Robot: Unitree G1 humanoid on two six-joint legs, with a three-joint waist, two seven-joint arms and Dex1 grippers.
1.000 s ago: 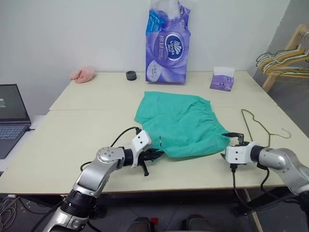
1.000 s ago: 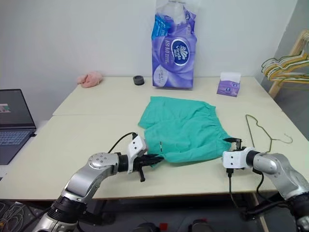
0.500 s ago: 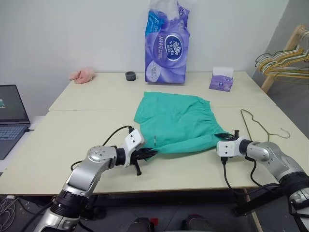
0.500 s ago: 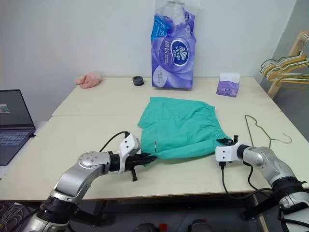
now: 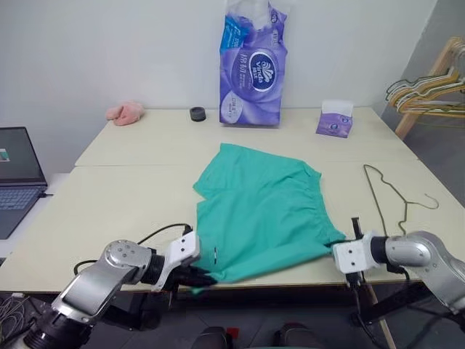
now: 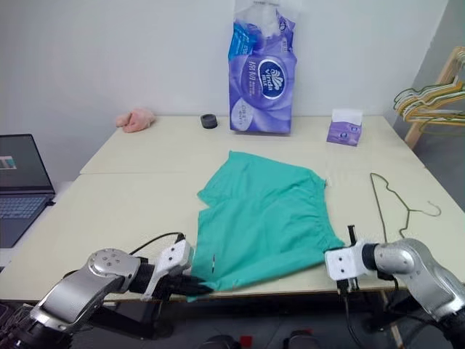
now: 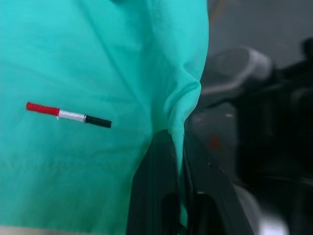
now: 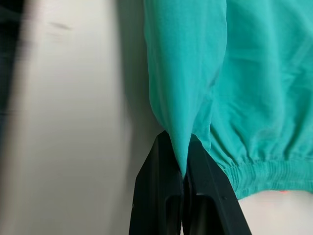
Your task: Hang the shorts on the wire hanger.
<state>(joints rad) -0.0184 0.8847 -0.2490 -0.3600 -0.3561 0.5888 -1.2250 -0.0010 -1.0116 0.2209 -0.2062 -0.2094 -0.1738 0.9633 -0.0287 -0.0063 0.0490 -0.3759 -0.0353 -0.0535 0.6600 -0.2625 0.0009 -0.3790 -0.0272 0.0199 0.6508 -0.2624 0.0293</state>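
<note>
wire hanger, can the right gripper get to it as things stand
Probably not yet. The wire hanger lies bare on the table just beyond the right gripper, nothing between them, but that gripper is shut on the shorts at the waistband corner, so it isn't free.

shorts (image 5: 261,207) mid-table (image 5: 123,196), wire hanger (image 5: 389,190) to their right, tissue pack (image 5: 251,65) behind

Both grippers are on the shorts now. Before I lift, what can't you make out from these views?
- Left gripper shut on the shorts: left wrist view cannot tell how many layers are pinched.
- Right gripper shut on the waistband corner: head views hide its fingers behind its own housing.
- Wire hanger: too thin to tell whether it lies flat.
- Underside of the shorts: hidden against the table.
</note>
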